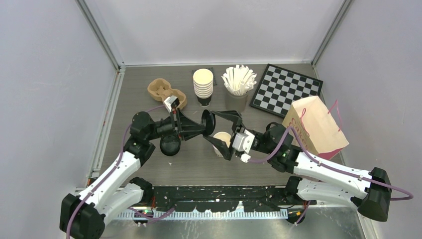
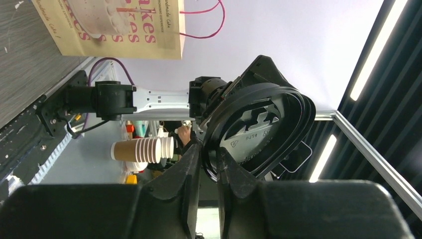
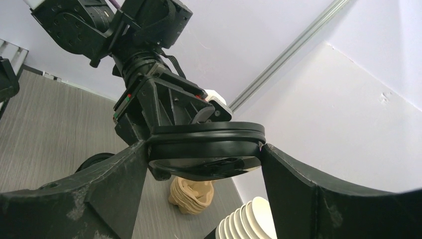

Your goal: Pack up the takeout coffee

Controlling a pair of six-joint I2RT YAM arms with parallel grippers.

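Observation:
No cup with a lid on shows in any view. A lidless cream cup (image 1: 222,141) stands on the table under my right gripper. My left gripper (image 1: 201,127) is shut on the rim of a black lid (image 1: 208,123) and holds it on edge above the table; its fingers pinch that rim in the left wrist view (image 2: 209,159). My right gripper (image 1: 219,133) spans the same lid (image 3: 206,134) across its width, with both fingers touching its edges. The lid (image 2: 254,129) shows a double rim.
Loose black lids (image 1: 170,144) lie left of centre. At the back stand a brown pulp cup carrier (image 1: 166,93), a stack of lidless cups (image 1: 203,84), a holder of white sticks (image 1: 239,82) and a checkerboard (image 1: 286,89). A tan paper bag (image 1: 316,127) stands at right.

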